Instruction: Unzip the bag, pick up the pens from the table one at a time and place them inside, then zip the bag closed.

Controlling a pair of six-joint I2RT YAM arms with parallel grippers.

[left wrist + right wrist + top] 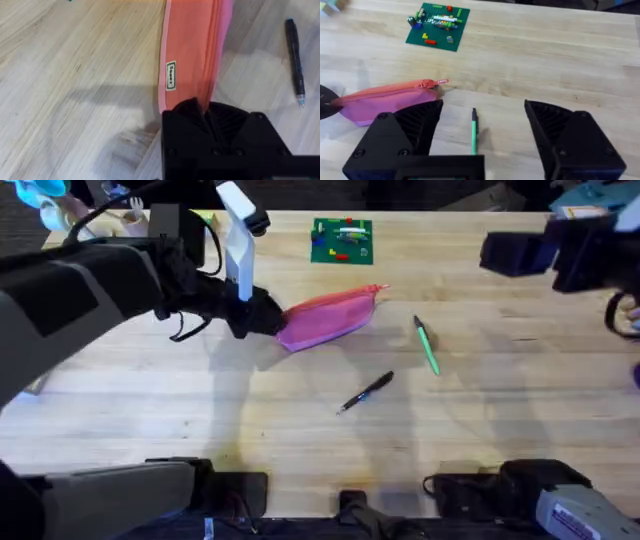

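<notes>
The pink bag (330,315) lies on the table (300,430) at centre back, its zipper closed and the small pull (441,81) at its right end. My left gripper (265,315) is shut on the bag's left end (190,50), the fabric pinched between its black fingers (192,112). A green pen (427,345) lies to the right of the bag, and a black pen (365,392) lies in front of it. My right gripper (505,252) hangs open, high over the right side; the green pen (473,137) shows far below between its fingers (415,130).
A green board with small parts (342,240) sits near the table's back edge behind the bag. The left arm stretches across the left half of the table. Bare wood lies in front of and to the right of the pens.
</notes>
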